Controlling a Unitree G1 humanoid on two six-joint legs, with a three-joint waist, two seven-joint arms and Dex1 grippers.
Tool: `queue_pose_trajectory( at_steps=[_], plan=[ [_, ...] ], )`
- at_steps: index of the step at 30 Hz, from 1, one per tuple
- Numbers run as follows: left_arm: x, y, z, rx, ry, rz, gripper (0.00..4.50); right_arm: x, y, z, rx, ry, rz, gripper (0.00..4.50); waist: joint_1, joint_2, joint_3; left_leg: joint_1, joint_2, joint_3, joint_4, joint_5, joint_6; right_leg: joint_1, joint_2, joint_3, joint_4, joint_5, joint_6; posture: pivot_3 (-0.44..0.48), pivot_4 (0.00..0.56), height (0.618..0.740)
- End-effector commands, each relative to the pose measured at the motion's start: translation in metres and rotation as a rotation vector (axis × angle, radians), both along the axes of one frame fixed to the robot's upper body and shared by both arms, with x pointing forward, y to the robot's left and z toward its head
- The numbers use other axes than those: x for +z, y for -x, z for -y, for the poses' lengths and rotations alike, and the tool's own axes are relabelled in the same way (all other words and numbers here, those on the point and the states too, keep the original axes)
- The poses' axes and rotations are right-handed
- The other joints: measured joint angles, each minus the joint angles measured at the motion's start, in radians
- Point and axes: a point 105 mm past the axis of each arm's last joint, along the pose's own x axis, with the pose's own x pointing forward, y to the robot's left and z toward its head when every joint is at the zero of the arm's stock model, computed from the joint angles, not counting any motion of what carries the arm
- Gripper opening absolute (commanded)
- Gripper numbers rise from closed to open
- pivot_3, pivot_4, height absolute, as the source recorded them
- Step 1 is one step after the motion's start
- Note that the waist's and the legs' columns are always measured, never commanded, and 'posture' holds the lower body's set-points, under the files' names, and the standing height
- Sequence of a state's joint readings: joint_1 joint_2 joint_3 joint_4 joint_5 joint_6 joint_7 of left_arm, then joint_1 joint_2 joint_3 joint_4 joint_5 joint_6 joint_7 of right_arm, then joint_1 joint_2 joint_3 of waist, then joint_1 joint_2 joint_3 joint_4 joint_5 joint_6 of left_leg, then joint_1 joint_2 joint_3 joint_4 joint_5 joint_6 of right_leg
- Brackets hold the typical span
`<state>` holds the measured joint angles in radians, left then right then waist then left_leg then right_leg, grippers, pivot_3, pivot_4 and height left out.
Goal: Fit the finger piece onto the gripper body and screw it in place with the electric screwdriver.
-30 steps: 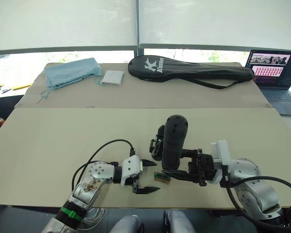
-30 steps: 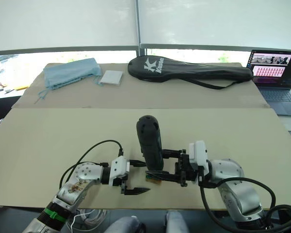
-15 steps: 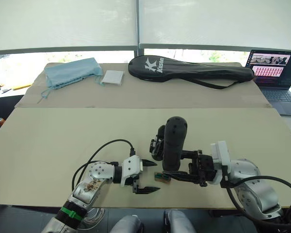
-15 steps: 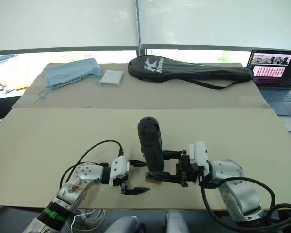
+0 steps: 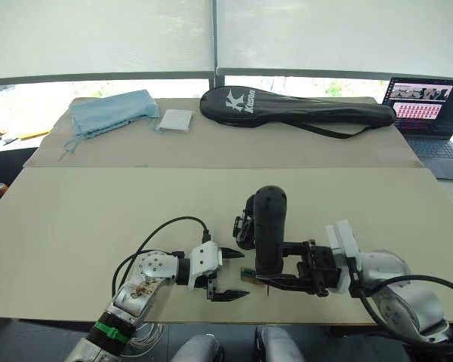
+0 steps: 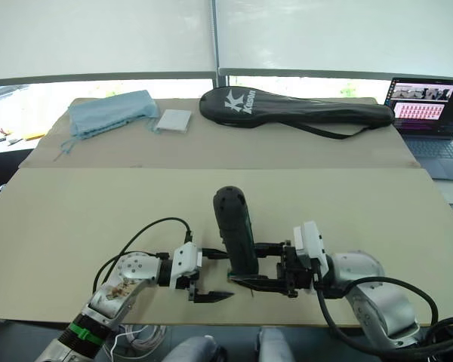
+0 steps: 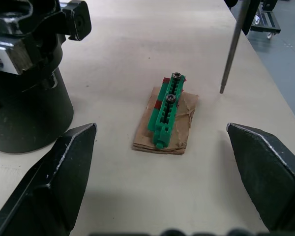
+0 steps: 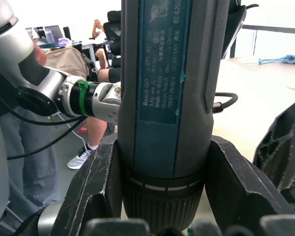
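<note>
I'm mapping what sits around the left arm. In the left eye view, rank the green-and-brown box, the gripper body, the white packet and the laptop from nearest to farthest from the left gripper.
From the left gripper:
1. Green-and-brown box, right beside its fingertips.
2. Gripper body, just beyond, toward the table's middle.
3. White packet, far side, next to the blue cloth.
4. Laptop, far right corner.

Black screwdriver (image 5: 269, 230) upright, bit down by green-and-brown box, near table edge.
</note>
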<state>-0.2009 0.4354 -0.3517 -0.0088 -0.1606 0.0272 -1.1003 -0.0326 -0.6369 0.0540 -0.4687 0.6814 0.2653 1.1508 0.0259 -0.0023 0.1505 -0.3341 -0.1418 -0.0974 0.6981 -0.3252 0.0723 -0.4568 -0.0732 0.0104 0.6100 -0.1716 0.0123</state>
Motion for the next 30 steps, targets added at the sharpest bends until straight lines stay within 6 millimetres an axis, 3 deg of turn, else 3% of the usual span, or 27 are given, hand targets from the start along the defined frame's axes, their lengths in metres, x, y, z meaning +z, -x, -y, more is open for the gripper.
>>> queue_pose_trajectory(
  at_steps=[1,8,14,30],
  plan=[
    [-0.013,0.005,-0.007,0.03,-0.022,-0.056,4.5,0.024,0.006,0.005,-0.006,-0.045,0.081,1.92,0.0,0.0,0.0,0.0,0.0,0.0,0.0,0.0,0.0,0.0,0.0,0.0,0.0,0.0,0.0,0.0,0.15,0.74],
    [-0.01,0.007,-0.016,0.049,0.007,-0.047,4.5,0.041,0.007,0.018,-0.108,-0.085,0.166,1.92,-0.011,0.0,0.0,0.0,0.001,0.0,-0.001,0.0,0.0,0.0,0.0,0.0,0.0,0.0,0.0,0.0,0.15,0.74],
    [-0.011,0.007,-0.012,0.027,-0.002,-0.038,4.5,0.05,0.0,0.014,-0.135,-0.117,0.248,1.92,-0.013,0.0,0.0,0.001,0.001,0.0,-0.001,0.0,-0.001,0.0,0.001,0.0,0.0,0.0,0.0,0.0,0.15,0.74],
    [-0.015,0.007,-0.01,0.015,-0.024,-0.035,4.5,0.036,-0.002,-0.007,-0.064,-0.121,0.251,1.92,-0.012,0.0,0.0,0.001,0.0,0.0,-0.001,0.0,-0.001,0.0,0.0,0.0,0.0,0.0,0.0,0.0,0.15,0.74]
  ],
)
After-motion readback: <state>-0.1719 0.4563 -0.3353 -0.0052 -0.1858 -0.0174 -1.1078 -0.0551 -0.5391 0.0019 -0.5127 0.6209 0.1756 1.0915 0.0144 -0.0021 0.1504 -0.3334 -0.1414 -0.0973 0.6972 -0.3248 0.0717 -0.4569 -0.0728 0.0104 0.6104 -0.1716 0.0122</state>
